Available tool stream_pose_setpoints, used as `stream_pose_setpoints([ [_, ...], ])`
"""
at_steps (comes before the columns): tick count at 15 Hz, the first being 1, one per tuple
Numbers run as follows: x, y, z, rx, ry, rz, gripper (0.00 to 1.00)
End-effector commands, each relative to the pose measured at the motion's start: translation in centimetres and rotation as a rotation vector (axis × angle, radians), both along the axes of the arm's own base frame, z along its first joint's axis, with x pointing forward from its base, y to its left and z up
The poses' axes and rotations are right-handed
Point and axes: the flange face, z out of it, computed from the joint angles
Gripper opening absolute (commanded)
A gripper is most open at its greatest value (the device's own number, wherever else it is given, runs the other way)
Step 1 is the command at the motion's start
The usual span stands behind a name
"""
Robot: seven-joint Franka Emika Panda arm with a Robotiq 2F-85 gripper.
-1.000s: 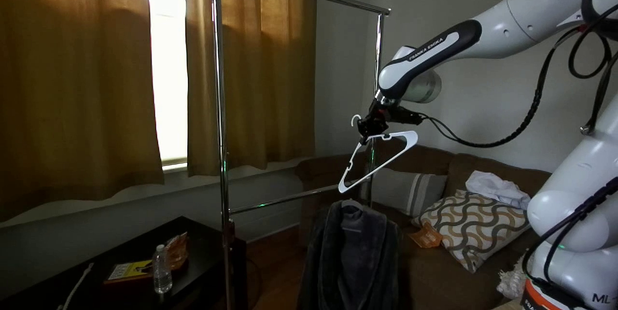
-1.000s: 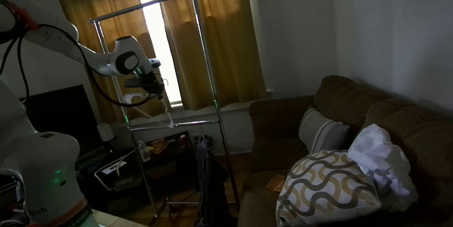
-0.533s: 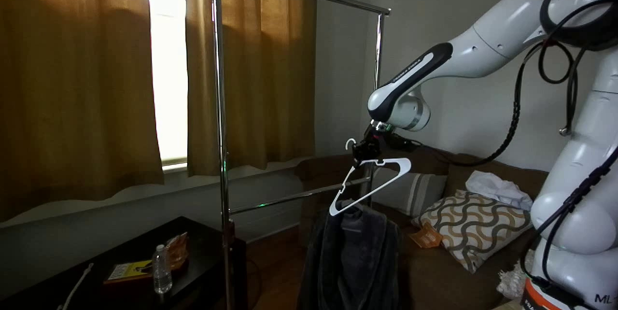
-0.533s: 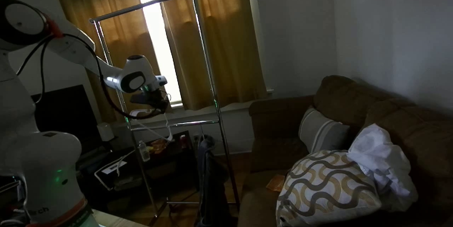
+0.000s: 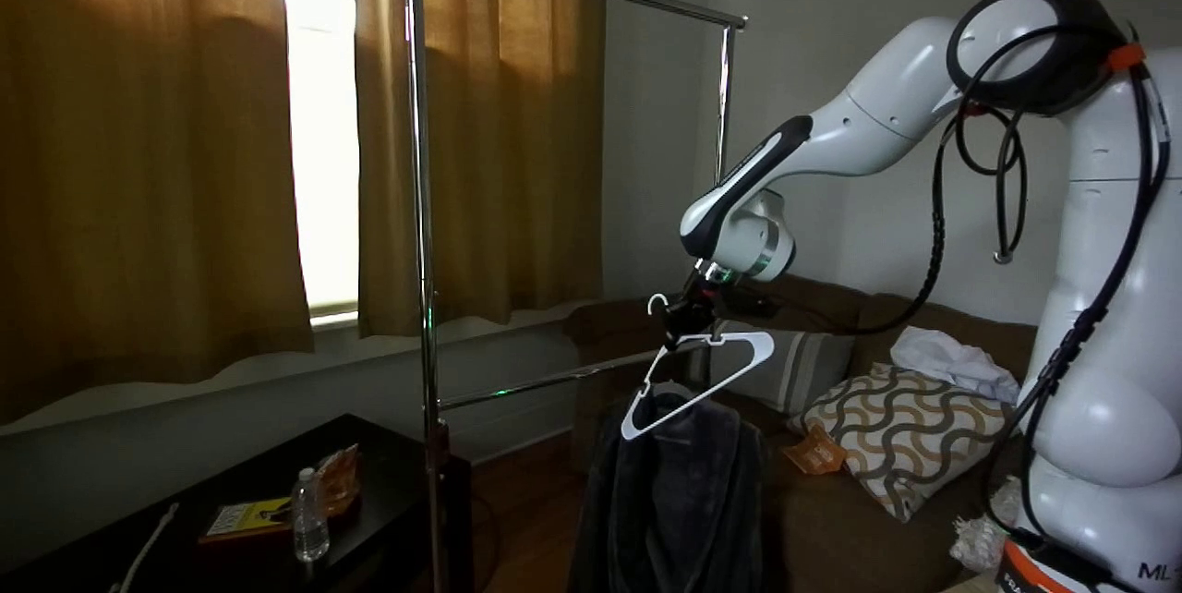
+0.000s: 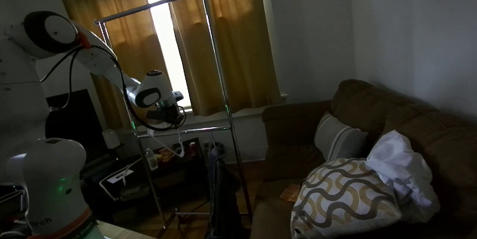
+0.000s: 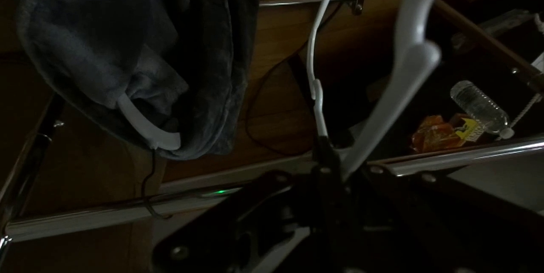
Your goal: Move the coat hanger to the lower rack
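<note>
Noted brown sofa (image 6: 367,107) in both exterior views, dimly lit along its back. Noted mustard curtains (image 5: 148,168), parted at bright window (image 5: 319,113). Saw chrome garment stand (image 5: 421,205) upright in front of curtains. Saw robot arm (image 5: 859,133) extended toward garment stand, angled downward over its last stretch. Found black counter (image 5: 392,464) near garment stand. Found dark jacket (image 5: 679,501) suspended from lower rack (image 5: 545,382); in wrist view, traced thin hook of jacket's hanger (image 7: 148,132) over that bar. On sofa, noted patterned pillow (image 5: 910,427), touched by white cloth (image 6: 404,174), with striped grey pillow (image 6: 337,138) just behind in an exterior view.

Located white coat hanger (image 7: 403,77) in mid-air at claw (image 5: 675,334), tilted, overlapping jacket in an exterior view but apart from it in wrist view. Saw its hook above the line of lower rack in an exterior view; could not tell about contact with that rack. Found claw pinching coat hanger at neck, close under hook, with its two sloping sides running outward in wrist view. On counter, saw clear bottle (image 5: 310,514) standing upright, just beside orange packet (image 5: 340,479).
</note>
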Motion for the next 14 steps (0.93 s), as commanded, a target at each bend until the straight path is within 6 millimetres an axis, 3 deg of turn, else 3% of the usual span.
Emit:
stream_pose_setpoints([
  [1, 2.1, 0.7, -1.9, -0.033, -0.007, 0.007, 0.02],
  [8, 4.6, 1.5, -5.9, -0.13, -0.064, -0.061, 0.02],
  [14, 6.2, 2.7, -8.0, -0.132, -0.052, -0.108, 0.02],
])
